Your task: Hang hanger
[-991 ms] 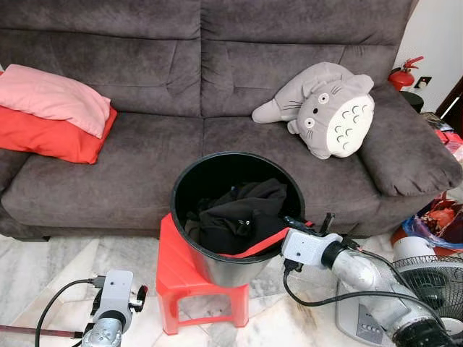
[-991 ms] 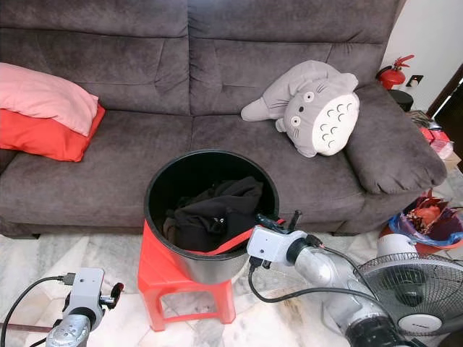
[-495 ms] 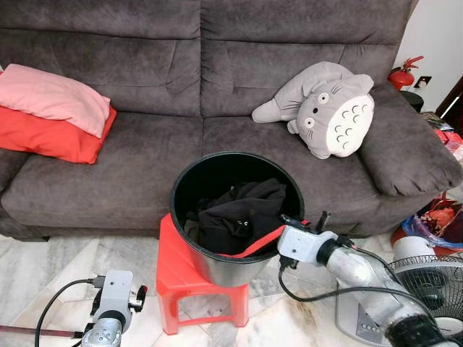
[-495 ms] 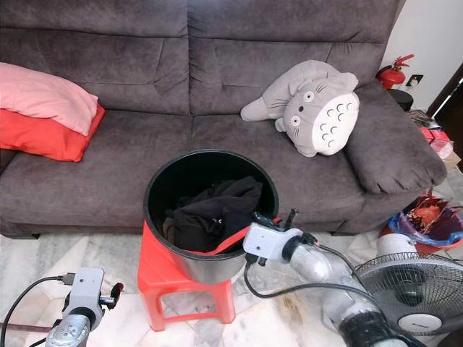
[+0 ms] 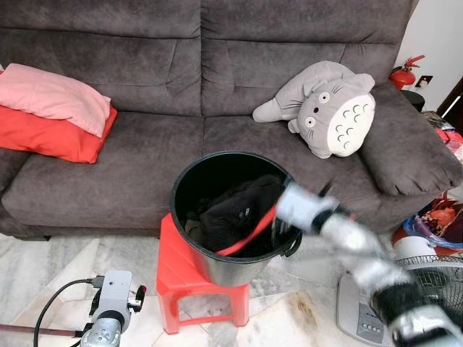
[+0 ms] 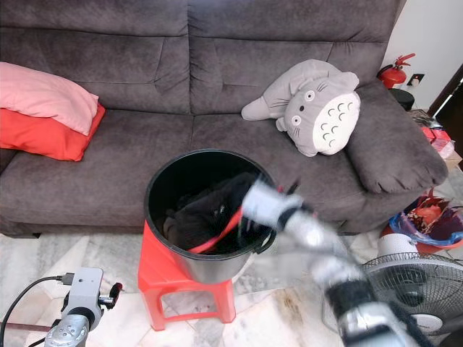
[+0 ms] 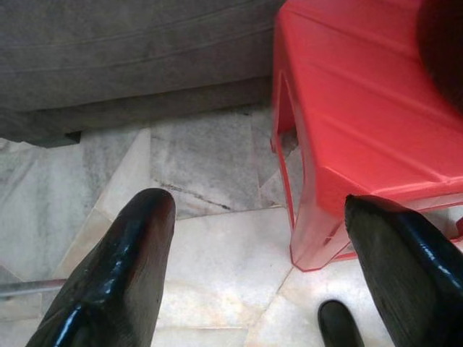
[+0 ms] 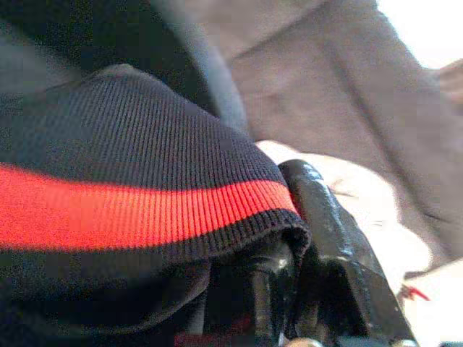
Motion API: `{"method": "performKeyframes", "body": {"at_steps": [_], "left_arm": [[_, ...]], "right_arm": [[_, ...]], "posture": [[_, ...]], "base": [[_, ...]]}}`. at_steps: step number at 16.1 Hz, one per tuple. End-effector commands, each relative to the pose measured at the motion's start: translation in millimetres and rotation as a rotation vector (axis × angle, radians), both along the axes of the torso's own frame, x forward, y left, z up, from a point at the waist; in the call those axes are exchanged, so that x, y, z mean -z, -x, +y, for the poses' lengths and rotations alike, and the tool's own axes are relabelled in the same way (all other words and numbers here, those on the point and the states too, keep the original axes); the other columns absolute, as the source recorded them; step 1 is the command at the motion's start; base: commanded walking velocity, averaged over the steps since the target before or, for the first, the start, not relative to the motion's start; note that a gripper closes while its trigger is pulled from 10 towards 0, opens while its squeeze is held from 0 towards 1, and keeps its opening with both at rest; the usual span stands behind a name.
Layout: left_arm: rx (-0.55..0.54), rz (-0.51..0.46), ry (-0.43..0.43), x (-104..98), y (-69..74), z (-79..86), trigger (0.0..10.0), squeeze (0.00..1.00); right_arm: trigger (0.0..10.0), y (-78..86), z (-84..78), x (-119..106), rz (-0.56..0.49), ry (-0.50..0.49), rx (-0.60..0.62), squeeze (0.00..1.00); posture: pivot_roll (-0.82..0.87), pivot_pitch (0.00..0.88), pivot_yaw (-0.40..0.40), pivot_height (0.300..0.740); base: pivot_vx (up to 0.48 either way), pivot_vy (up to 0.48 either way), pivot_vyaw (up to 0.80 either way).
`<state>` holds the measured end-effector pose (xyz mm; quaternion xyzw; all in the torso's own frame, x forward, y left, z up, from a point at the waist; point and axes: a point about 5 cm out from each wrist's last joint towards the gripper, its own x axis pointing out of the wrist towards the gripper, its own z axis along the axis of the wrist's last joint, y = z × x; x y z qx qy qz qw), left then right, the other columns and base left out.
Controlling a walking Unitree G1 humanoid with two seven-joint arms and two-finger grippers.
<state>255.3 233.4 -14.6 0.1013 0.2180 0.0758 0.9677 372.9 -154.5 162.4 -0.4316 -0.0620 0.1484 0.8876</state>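
A black garment (image 5: 235, 213) with a red-striped hem (image 5: 255, 231) lies in a black bucket (image 5: 217, 267) on a red plastic stool (image 5: 177, 285). My right gripper (image 8: 278, 246) is shut on that hem; the ribbed black cloth and its red band (image 8: 108, 213) fold over one black finger (image 8: 329, 231). In the eye views the right arm (image 5: 347, 238) is blurred over the bucket's right rim, and the hem stretches from it down into the bucket. My left gripper (image 7: 253, 238) hangs low beside the stool, open, with nothing between its fingers.
A dark grey sofa (image 5: 130, 166) stands behind the bucket, with pink and red pillows (image 5: 54, 116) at its left and a grey plush toy (image 5: 325, 108) at its right. A floor fan (image 5: 434, 275) stands at the right. The marble floor (image 7: 202, 173) surrounds the stool.
My right arm has swung up and inward over the bucket's right rim, pulling the red-striped hem up with it; it is blurred by motion. The left arm has not moved.
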Motion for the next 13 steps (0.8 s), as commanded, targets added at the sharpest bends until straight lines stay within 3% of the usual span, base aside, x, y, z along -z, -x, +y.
{"method": "performKeyframes", "body": {"at_steps": [1,3,5,8,10,11,12,13], "left_arm": [[-0.008,0.025,-0.007,4,4.9,1.1,10.0,0.00],[-0.006,0.026,-0.005,5,5.2,-0.2,10.0,0.00],[-0.005,0.026,-0.005,5,5.2,-0.4,10.0,0.00],[-0.004,0.027,-0.005,5,5.1,-1.0,10.0,0.00],[-0.001,0.028,-0.005,5,5.3,-1.8,10.0,0.00],[0.001,0.029,-0.005,6,5.7,-2.1,10.0,0.00],[0.000,0.031,-0.006,6,6.2,-1.9,10.0,0.00],[0.001,0.031,-0.006,6,6.2,-2.1,10.0,0.00]], "right_arm": [[0.0,-5.7,-5.5,-16,-0.040,-0.158,0.071,0.00],[0.0,-10.4,-1.5,-43,-0.097,-0.455,0.097,0.00],[0.0,-9.6,3.6,-51,-0.103,-0.549,0.077,0.00],[0.0,-2.6,18.6,-59,-0.038,-0.877,0.048,0.00],[0.0,0.0,17.1,-51,-0.003,-0.943,0.135,0.00],[4.5,1.8,15.4,-47,-0.005,-0.955,0.179,0.00],[10.0,5.8,15.9,-39,0.030,-1.014,0.213,0.00],[10.0,7.8,15.3,-36,0.040,-1.024,0.225,0.00]], "posture": [[-0.06,0.154,0.001,0.740],[-0.06,0.153,0.000,0.740],[-0.06,0.154,0.000,0.740],[-0.07,0.159,-0.001,0.740],[-0.07,0.160,-0.001,0.740],[-0.07,0.160,-0.001,0.740],[-0.07,0.166,0.000,0.740],[-0.07,0.167,0.000,0.740]], "base": [[0.000,0.000,0.00],[0.000,0.000,0.00],[0.000,0.000,0.00],[0.000,0.000,0.00],[0.000,0.000,0.00],[0.000,0.000,0.00],[0.000,0.000,0.00],[0.000,0.000,0.00]]}}
